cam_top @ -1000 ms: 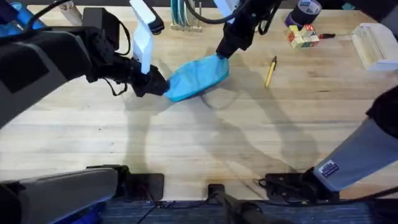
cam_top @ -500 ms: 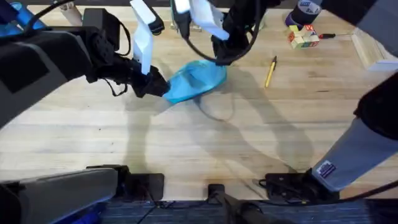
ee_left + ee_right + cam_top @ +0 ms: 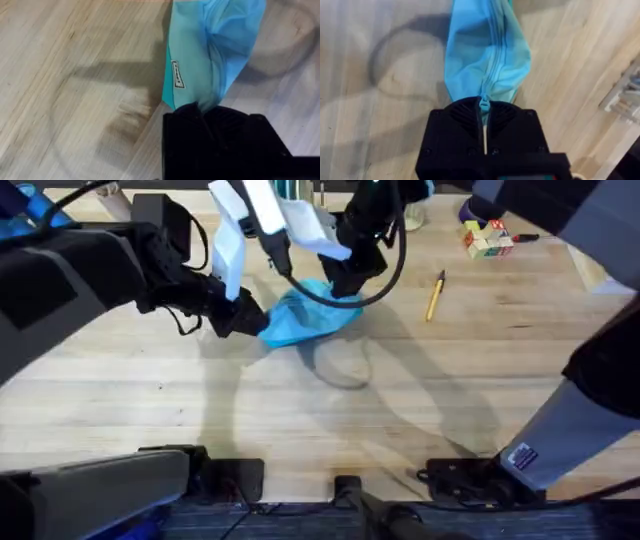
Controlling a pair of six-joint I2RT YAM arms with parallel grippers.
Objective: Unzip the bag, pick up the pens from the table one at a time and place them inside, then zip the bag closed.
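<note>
Right gripper (image 3: 484, 131) first: its jaws are pinched tight on the zipper pull at the end of the bag (image 3: 487, 60), and the closed zipper line runs straight away from the fingers down the middle of the fabric. The left gripper (image 3: 205, 117) is clamped on the opposite end, a fold of blue cloth bunched between its black fingers, a small white label showing just beside the pinch.

Overhead, the bag (image 3: 305, 318) sits in the upper middle of the frame, strung between the two grippers. The left gripper (image 3: 245, 315) anchors its left end, and the right gripper (image 3: 340, 280) is at its upper right end. Compared with a second ago, the right arm has swung in over the bag, its wrist now rolled, and the bag looks shorter and more crumpled, drawn in toward the left gripper. The left arm has hardly shifted.

I'd say that puts us in the unzip step, with the pull caught and the far end braced. The zipper teeth by the pull look shut, so the opening is at most just starting.

The pen (image 3: 435, 293) lies untouched on the table (image 3: 330, 420) at the upper right, well apart from the bag, near the coloured blocks (image 3: 486, 236). Loading it waits on an open bag.
</note>
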